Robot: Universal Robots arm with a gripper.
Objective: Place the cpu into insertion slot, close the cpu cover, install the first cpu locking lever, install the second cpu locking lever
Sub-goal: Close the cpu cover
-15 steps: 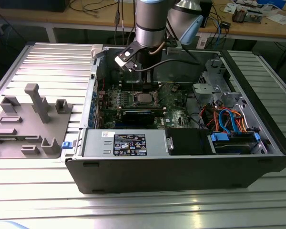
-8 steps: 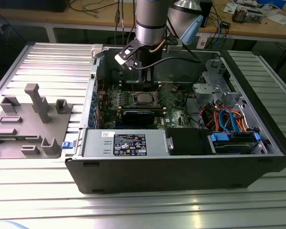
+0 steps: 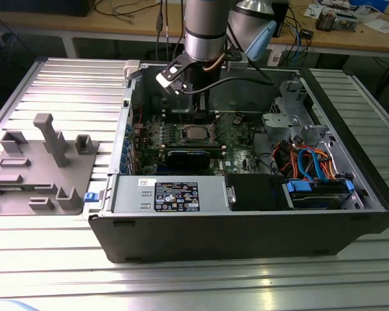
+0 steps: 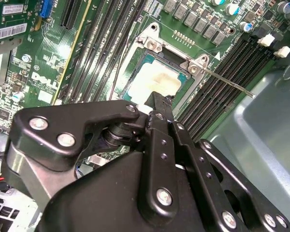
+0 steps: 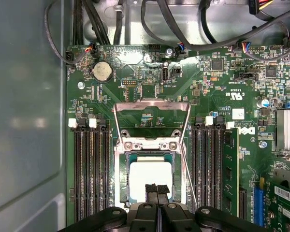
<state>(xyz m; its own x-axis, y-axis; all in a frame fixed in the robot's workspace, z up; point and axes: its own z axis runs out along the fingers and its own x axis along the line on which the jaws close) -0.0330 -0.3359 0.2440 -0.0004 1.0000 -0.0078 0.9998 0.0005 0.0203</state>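
Observation:
The cpu (image 5: 150, 176) lies flat in the insertion slot (image 5: 120, 186) of the green motherboard, its silvery top showing in both wrist views (image 4: 157, 79). The cpu cover (image 5: 152, 103) stands flipped open behind the slot, its square cut-out showing board beneath. A thin locking lever (image 5: 185, 162) runs along one side of the socket, and a rod (image 4: 232, 85) sticks out over the memory slots. My gripper (image 5: 157, 189) hangs just over the chip's near edge, fingers pressed together with nothing between them. In the exterior view it (image 3: 196, 113) reaches down into the open case above the socket (image 3: 194, 133).
Long black memory slots (image 5: 89, 164) flank the socket on both sides. The case wall (image 5: 24, 121) is close by. A power supply (image 3: 172, 194) and a drive bay with blue and orange cables (image 3: 314, 172) fill the case front. A grey fixture (image 3: 42, 162) sits at the exterior view's left.

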